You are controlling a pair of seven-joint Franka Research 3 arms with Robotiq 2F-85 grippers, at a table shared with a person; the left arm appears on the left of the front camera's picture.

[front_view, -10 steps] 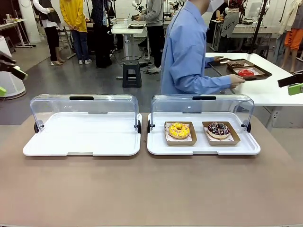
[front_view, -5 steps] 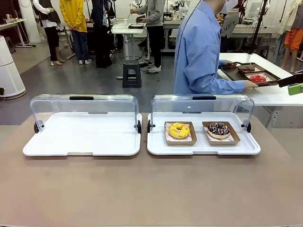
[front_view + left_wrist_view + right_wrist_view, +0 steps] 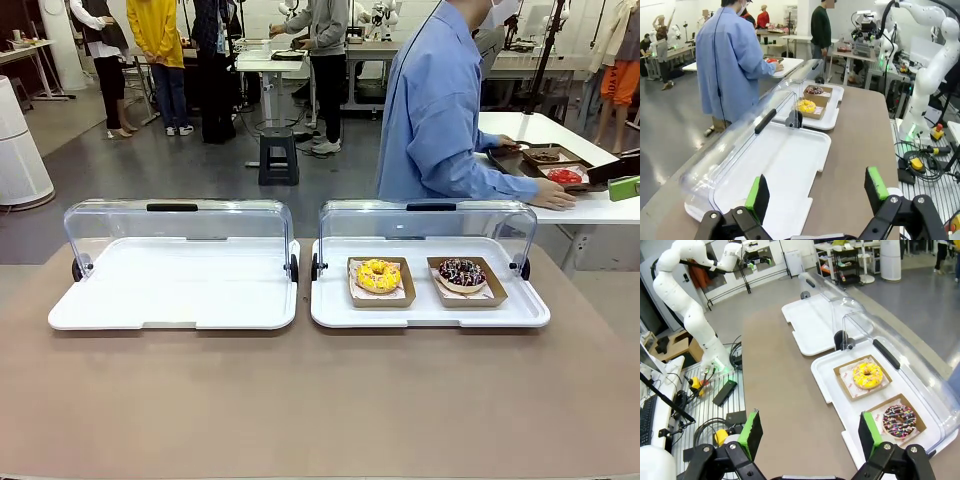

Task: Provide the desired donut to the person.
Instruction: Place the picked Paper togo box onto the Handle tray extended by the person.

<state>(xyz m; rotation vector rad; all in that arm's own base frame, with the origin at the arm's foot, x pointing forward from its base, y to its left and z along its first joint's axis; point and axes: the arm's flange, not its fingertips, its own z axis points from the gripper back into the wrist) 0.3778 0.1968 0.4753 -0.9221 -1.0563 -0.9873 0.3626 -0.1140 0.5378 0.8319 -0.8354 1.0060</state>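
On the table [image 3: 300,400], the left tray [image 3: 172,300] sits bare under its raised clear lid. The right tray [image 3: 430,312] holds a yellow donut [image 3: 378,275] and, to its right, a chocolate sprinkled donut [image 3: 462,272], each in a brown paper boat. Behind it the person [image 3: 440,110] faces a side table with a dark tray [image 3: 545,165]. The left end effector [image 3: 817,192] and right end effector [image 3: 810,432] both gape wide, holding nothing.

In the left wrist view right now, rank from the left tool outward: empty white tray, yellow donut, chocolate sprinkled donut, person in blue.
1. Empty white tray, just ahead of the left tool.
2. Yellow donut, in the next tray's near side.
3. Chocolate sprinkled donut, just behind it.
4. Person, beyond the table's far edge, upper left.
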